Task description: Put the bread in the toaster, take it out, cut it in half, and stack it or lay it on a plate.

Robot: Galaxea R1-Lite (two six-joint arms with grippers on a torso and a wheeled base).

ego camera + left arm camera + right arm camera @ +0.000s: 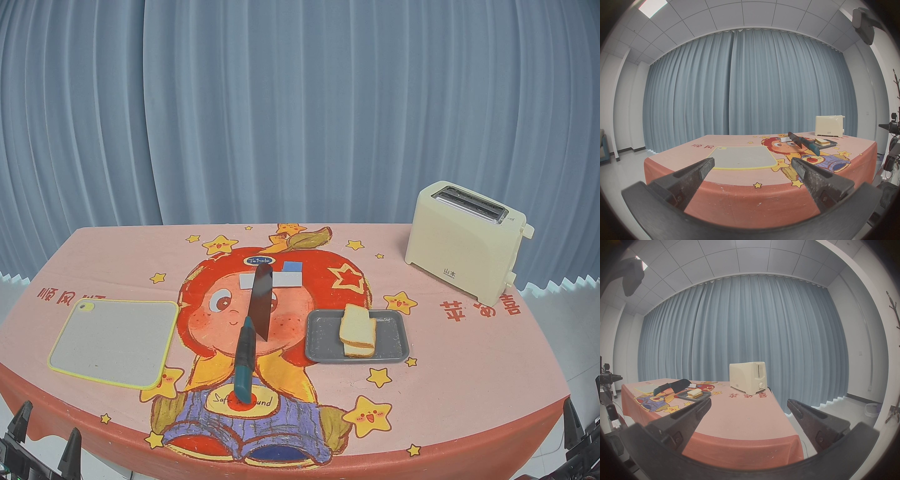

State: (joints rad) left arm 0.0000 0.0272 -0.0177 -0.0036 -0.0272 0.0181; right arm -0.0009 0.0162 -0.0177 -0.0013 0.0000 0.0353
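Apparently stacked square bread (357,328), rectangular grey tray (322,342)

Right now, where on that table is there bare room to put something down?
Free: between tray and toaster, the near right corner, and behind the cutting board. Crowded: the middle, where the knife is close beside the tray of bread.
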